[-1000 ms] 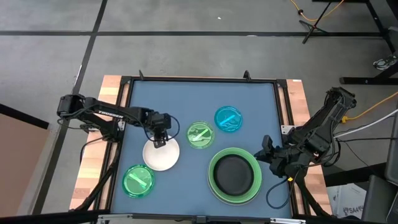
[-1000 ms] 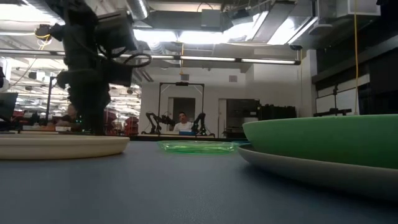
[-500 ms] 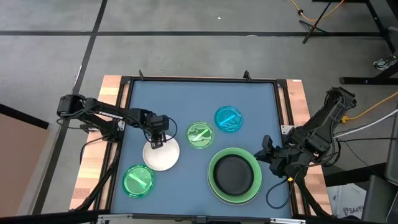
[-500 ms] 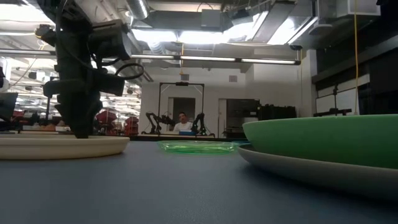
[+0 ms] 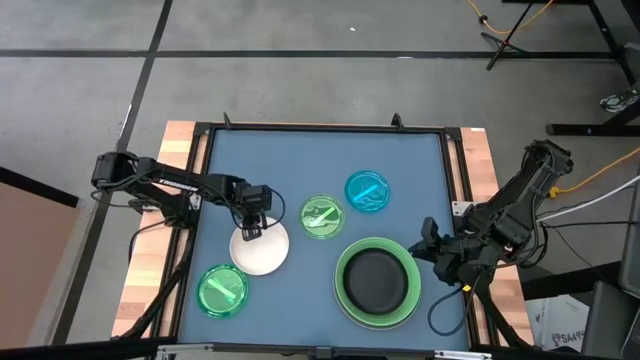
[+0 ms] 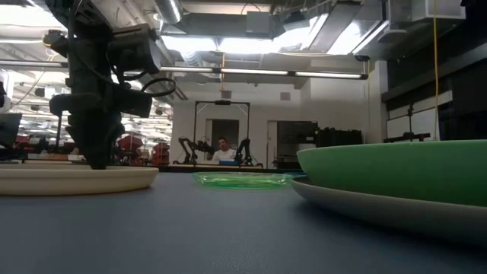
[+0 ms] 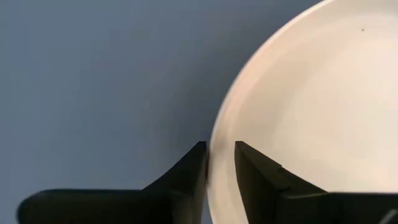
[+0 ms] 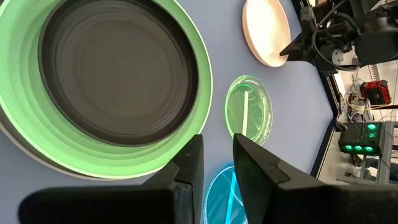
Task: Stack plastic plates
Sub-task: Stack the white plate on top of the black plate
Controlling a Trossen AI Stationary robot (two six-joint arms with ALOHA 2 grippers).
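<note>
left claw (image 5: 250, 229) is down on the far rim of the white plate (image 5: 260, 249), fingers straddling the edge: 1 over the plate, 1 over the blue bench (image 5: 300, 160). fingers are drawn in close around the rim but a sliver of gap shows in the left wrist view, so i can't tell if it's a firm pinch

stack sits well to that claw's right: black plate (image 5: 376, 279) nested in the light green plate (image 5: 347, 296), grey plate (image 6: 358, 204) under both. 3 small translucent ones lie loose: green plate (image 5: 322, 216) just right of the claw, blue plate (image 5: 367, 192) beyond it, another green one (image 5: 222, 291) on the near side

right claw (image 8: 216, 163) waits above the stack's right edge, fingers part open, nothing between them

doing this step well, my read: finish the squeeze before lifting, keep the plate level, lift clear of the small green plate, centre over the black one and lower before letting go

hard to see: the inner finger's contact under the rim is hidden, and the grey plate barely shows from above
</note>
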